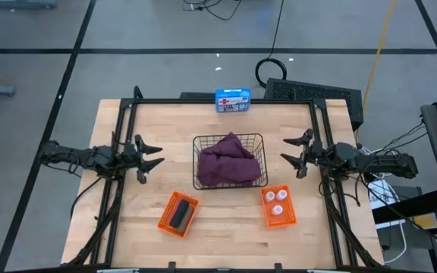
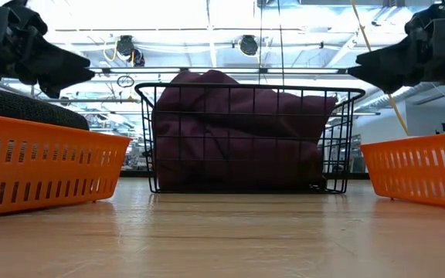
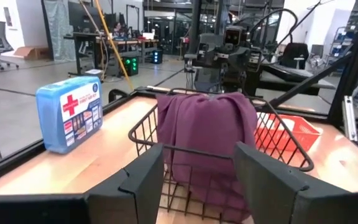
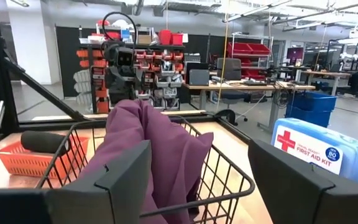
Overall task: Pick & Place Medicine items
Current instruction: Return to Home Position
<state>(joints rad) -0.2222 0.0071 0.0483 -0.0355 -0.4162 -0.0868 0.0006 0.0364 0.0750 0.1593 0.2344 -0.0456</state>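
Note:
The maroon fabric pouch (image 1: pixel 229 161) lies inside the black wire basket (image 1: pixel 200 141) at the table's middle; it also shows in the low view (image 2: pixel 234 127). A dark-grey oblong piece (image 1: pixel 179 213) lies in the left orange basket (image 1: pixel 164 220). Three white bottles (image 1: pixel 277 202) stand in the right orange basket (image 1: pixel 266 217). The pink cylinder is out of view. My left gripper (image 1: pixel 155 155) is open and empty, left of the wire basket. My right gripper (image 1: pixel 293 149) is open and empty, right of it.
A blue first-aid box (image 1: pixel 232 99) stands at the table's far edge, behind the wire basket. A black frame runs along the table's left, right and far sides. Bare wood lies between the baskets and the near edge.

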